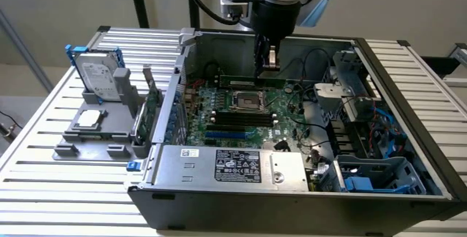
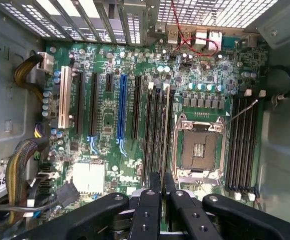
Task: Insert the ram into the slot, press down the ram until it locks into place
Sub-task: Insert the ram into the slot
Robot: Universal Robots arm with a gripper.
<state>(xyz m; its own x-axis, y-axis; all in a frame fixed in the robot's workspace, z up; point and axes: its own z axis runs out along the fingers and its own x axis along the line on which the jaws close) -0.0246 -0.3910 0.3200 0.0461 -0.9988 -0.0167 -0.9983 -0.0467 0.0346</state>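
Fingers (image 1: 272, 56) are clamped on the ram (image 1: 237, 77), gripping the green stick near one end. It lies level and on edge in the upper centre of the exterior view. It sits well above the motherboard, over the memory slots on the near side of the CPU socket (image 1: 248, 101), inside the open computer case (image 1: 219, 204). Its lower edge does not touch a slot. From the wrist view, the two black fingers (image 2: 148, 210) stand close together over the long black memory slots (image 2: 157, 135). A hard drive (image 1: 98, 75) stands on the slatted bench (image 1: 58, 193), at the exterior view's left.
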